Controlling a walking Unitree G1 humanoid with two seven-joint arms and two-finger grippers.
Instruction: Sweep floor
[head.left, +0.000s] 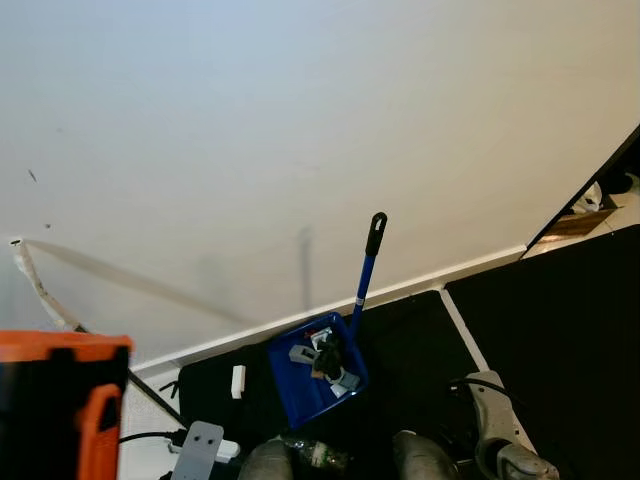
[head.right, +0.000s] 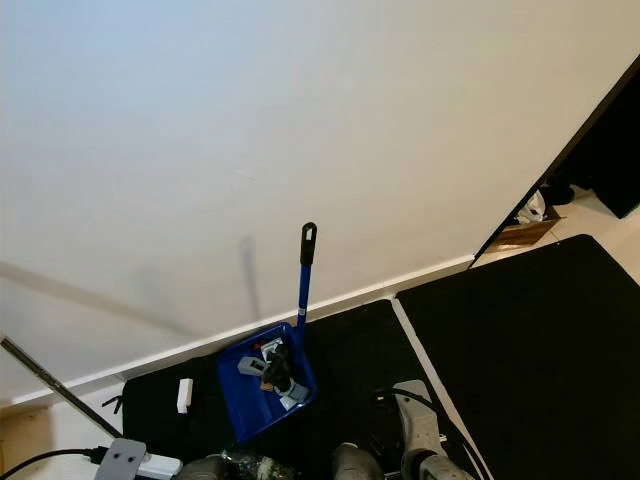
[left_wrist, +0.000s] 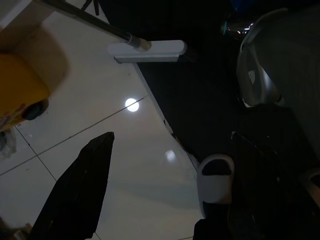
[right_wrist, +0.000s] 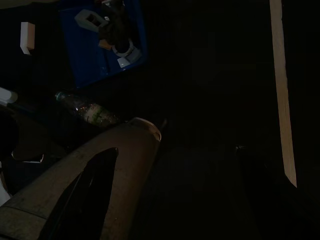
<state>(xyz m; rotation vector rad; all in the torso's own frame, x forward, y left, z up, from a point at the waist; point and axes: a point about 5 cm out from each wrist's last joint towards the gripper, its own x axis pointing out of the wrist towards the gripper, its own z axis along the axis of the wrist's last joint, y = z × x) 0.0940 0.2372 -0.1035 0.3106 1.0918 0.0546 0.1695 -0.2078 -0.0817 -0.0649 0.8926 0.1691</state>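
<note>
A blue dustpan (head.left: 296, 393) rests on a black mat (head.left: 420, 350) close to the white wall, its long blue handle (head.left: 366, 270) standing upright. Several bits of rubbish (head.left: 328, 360) lie in it. A flat white sweeper head (left_wrist: 147, 50) on a thin metal pole (head.right: 50, 385) lies at the mat's left edge. My left gripper (left_wrist: 150, 210) hangs open over pale floor tiles, one black finger (left_wrist: 80, 190) showing. My right arm (head.left: 497, 425) hangs low at the right. In the dark right wrist view, the dustpan (right_wrist: 102, 40) lies ahead.
A plastic bottle (head.left: 315, 455) lies on the mat by my feet. A small white block (head.left: 238, 381) sits left of the dustpan. The sweeper head (head.left: 200, 445) and a cable are at bottom left, beside an orange and black object (head.left: 60, 400). A second black mat (head.right: 530, 340) spreads to the right.
</note>
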